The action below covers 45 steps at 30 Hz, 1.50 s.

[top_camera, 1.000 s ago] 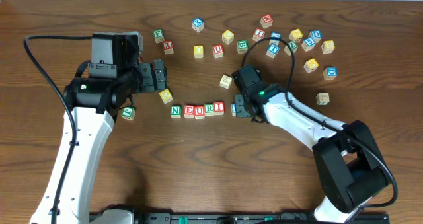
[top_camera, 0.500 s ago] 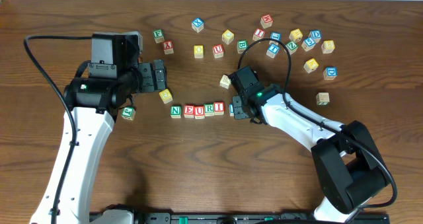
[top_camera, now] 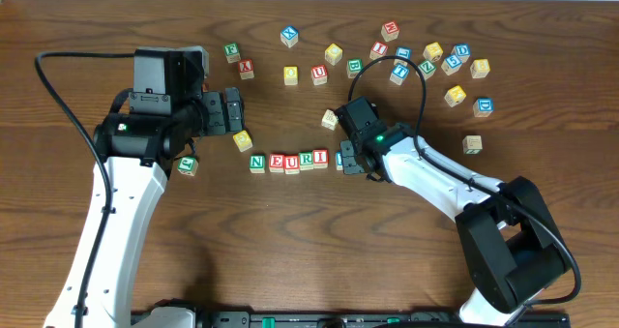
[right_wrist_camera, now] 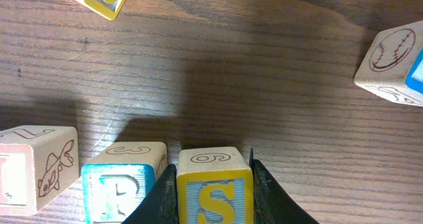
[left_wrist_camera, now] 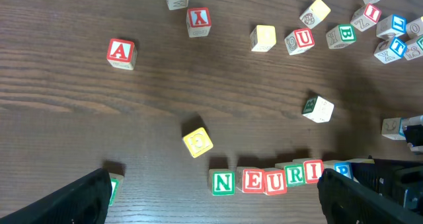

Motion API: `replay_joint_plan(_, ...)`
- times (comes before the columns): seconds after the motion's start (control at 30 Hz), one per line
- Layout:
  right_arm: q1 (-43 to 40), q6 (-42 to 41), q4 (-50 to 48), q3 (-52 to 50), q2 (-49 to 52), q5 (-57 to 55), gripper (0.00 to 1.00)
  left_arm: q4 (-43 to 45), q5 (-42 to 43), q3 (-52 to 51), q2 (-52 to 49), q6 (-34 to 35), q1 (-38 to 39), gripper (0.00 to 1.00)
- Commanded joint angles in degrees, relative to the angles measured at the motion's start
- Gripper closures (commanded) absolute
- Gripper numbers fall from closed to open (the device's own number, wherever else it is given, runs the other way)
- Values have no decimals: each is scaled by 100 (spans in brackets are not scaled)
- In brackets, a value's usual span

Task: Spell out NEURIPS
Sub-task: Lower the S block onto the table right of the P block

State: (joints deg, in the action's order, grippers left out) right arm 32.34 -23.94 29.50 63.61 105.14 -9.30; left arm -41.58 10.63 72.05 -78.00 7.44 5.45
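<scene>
Standing over the wooden surface (top_camera: 290, 241), I take the short row of cubes in the middle as my marker: N cube (left_wrist_camera: 223, 182), E cube (left_wrist_camera: 253, 180), U cube (left_wrist_camera: 275, 178), R cube (left_wrist_camera: 295, 174) and I cube (left_wrist_camera: 313, 170), side by side and reading left to right.

Well left of the row, the left arm (top_camera: 121, 202) rises from the near edge as a long white link. It bends at a black elbow and turns its wrist toward the right. The left end effector (top_camera: 235, 113) hangs above and left of the N cube, its jaws spread wide with nothing between them. A yellow cube (top_camera: 243, 140) lies just below its lower finger, up and left of the row. Farther back from the row's left end sits a red A cube (top_camera: 246, 68).

At the row's right end, the P cube (right_wrist_camera: 119, 191) stands just beside the I cube. The S cube (right_wrist_camera: 215, 196) comes next, pressed close against the P cube's right side.

The right end effector (top_camera: 345, 161) is clamped on the S cube, one black finger on each side. I cannot tell whether the cube rests fully on the wood. The right arm (top_camera: 435, 178) reaches there from its black base, near and far right of the row. Its white forearm slants up and left, and the wrist tips down over the row's end.

Loose cubes (top_camera: 432, 51) are scattered behind and right of the row.
</scene>
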Motion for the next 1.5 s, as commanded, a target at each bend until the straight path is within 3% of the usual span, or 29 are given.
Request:
replay_joint_plan(0.0,24,90,7,-44,2,-195,86,2,33,131,52,-33,-9,2)
replay_joint_plan(0.8,35,129,-57,-50,216,-168,87,0,33,131,52,-33,-9,2)
replay_joint_plan(0.93,35,129,-59,-50,216,-170,77,2,33,131,52,-33,-9,2)
replay_joint_plan(1.47,33,129,-59,-48,216,-197,59,2,33,131,52,-33,-9,2)
